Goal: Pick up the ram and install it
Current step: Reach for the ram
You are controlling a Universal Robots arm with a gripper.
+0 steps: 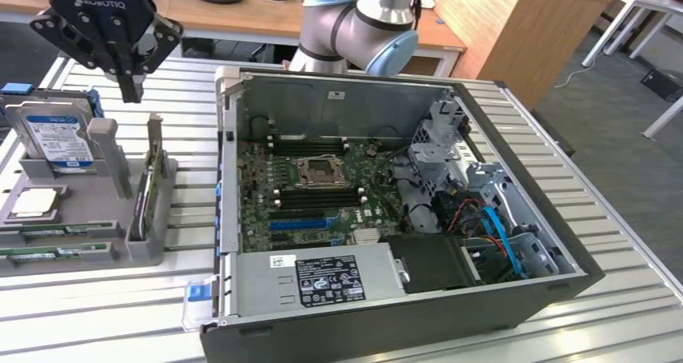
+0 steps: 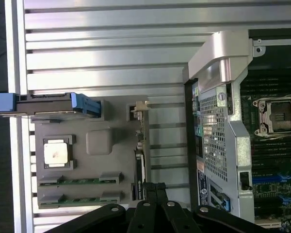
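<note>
An expansion card stands on its long edge between two grey posts of the grey holder [image 1: 120,247], at the side nearest the computer case. Seen edge-on in the wrist view, this card [image 2: 141,160] is a thin dark-green line. Two ram sticks [image 1: 53,253] stand on edge in the holder's front slots [image 2: 80,181]. My black gripper [image 1: 131,89] hangs shut and empty, well above the holder's far end. In the wrist view its closed tips [image 2: 155,187] sit just beside one end of the upright card, not touching it.
The open computer case [image 1: 229,179] lies at the exterior view's right of the holder, with the motherboard's CPU socket [image 1: 318,171] and long black slots [image 1: 320,195] showing. A blue-labelled hard drive [image 1: 59,139] and a CPU chip [image 1: 32,203] also sit in the holder. The table is ribbed metal.
</note>
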